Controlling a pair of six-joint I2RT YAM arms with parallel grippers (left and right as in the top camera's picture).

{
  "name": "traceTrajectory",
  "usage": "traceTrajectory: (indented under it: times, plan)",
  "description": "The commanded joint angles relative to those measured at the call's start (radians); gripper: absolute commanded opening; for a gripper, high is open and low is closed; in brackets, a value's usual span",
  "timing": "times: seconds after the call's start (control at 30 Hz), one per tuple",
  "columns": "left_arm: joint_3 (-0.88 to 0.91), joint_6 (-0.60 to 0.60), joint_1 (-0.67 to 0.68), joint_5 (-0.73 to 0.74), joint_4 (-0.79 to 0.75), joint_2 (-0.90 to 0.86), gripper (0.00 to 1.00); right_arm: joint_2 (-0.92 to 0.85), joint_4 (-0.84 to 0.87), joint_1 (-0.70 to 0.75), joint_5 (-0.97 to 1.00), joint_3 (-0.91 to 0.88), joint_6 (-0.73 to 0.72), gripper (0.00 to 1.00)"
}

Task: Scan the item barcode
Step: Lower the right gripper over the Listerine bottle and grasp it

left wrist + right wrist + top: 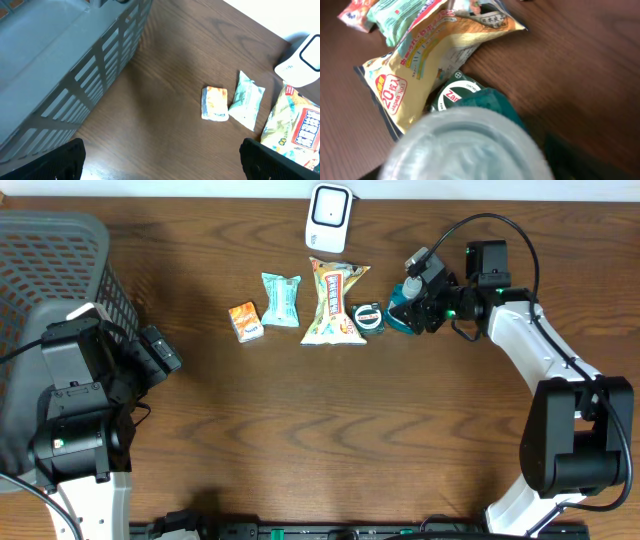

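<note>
Currently the R gripper sits at a teal item right of ctr, just beside a square green box and a yellow snack bag. The wrist view is blurred, so can't tell whether its jaws pinch the item. L gripper is spread wide at frame left, near the grey basket. White scanner lies top ctr, apart from the item. An orange pkt and green pkt lie left of the bag.
</note>
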State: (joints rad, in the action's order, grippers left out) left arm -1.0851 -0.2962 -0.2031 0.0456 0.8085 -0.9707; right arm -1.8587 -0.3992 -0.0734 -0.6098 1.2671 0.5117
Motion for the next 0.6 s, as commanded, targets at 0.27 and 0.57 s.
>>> traceTrajectory:
  times: [0.27, 0.57]
  plan:
    - [-0.005, -0.009, -0.006, -0.012, 0.003, -0.002, 0.98, -0.011, 0.011, -0.01, -0.01, 0.012, -0.003, 0.22]
    - [-0.005, -0.009, -0.006, -0.012, 0.003, -0.002, 0.98, 0.056, 0.071, 0.007, 0.162, 0.038, -0.162, 0.14]
